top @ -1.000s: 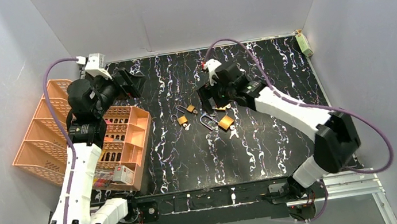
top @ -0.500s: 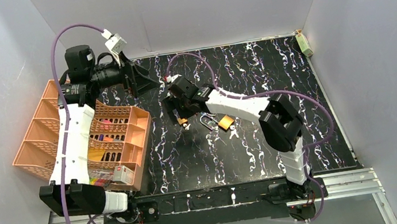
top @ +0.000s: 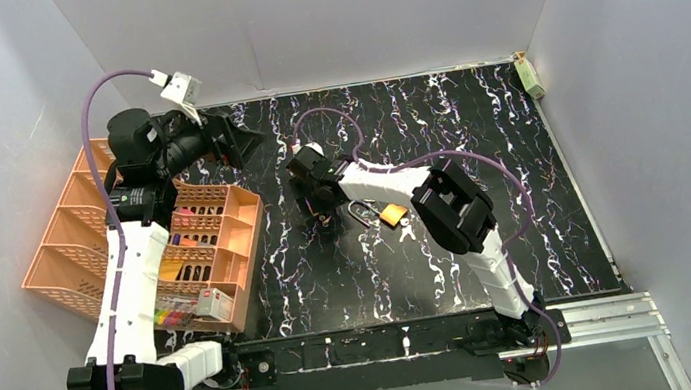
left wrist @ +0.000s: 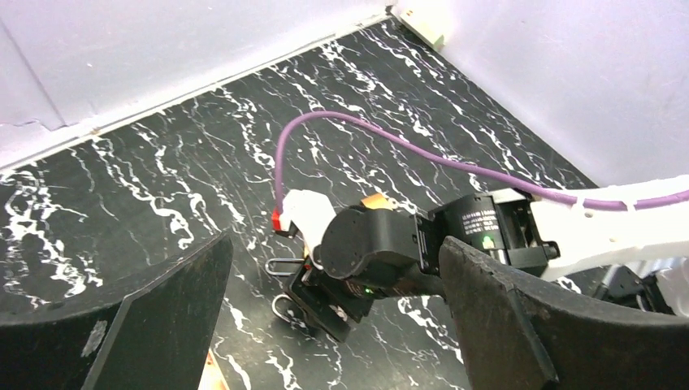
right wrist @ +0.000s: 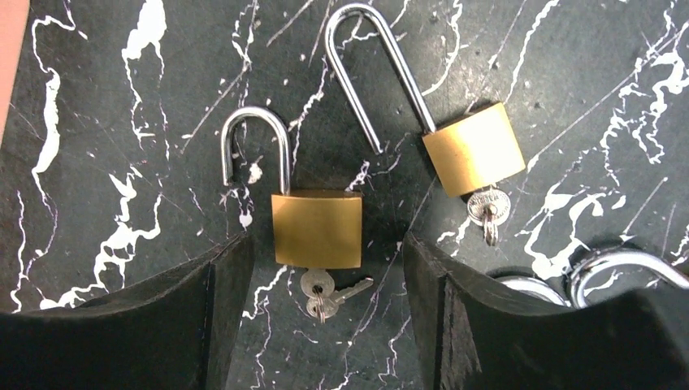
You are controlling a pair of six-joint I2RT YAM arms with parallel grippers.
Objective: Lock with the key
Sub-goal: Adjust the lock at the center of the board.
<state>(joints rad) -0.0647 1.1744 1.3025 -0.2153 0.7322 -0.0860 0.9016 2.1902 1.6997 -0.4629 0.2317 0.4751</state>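
The right tool point(right wrist: 325, 244), fingers apart, straddles the small brass padlock with open steel shackle point(right wrist: 317, 231): shackle pointing away, silver key point(right wrist: 323, 292) nearest. The left tool point(top: 239, 143), also apart, hangs well off.

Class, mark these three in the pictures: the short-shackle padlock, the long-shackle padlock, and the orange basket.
short-shackle padlock point(right wrist: 317, 229), right wrist view, on its brass body.
long-shackle padlock point(right wrist: 474, 149), right wrist view, on its brass body.
orange basket point(top: 56, 261), top external view, on its left mesh wall.

Robot lab: plain-walled tabletop enclosure point(top: 318, 17)
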